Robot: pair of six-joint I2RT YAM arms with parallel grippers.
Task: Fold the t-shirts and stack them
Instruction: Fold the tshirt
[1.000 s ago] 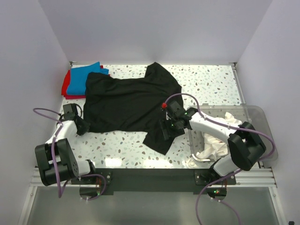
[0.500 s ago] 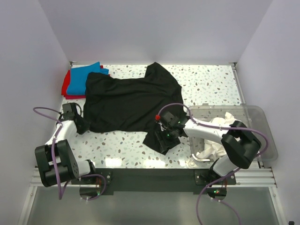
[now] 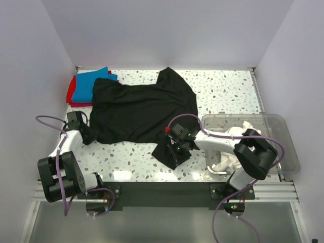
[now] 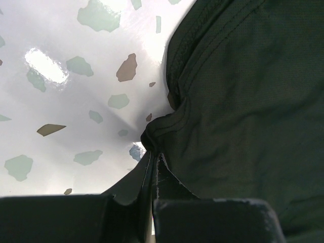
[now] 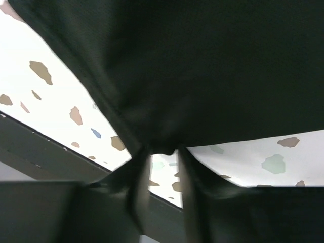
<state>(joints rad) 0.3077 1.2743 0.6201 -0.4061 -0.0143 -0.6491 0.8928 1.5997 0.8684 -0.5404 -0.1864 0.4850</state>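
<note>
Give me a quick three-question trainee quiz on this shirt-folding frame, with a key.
1. True or false: the black t-shirt is already folded.
2. Where does the blue t-shirt lie? A: on the red t-shirt at the far-left corner of the table. B: in the clear bin. C: at the near-right corner.
3. Which gripper is shut on the black t-shirt's left edge?

Key: 1 false, it lies spread open. 2 A. 3 the left gripper.
</note>
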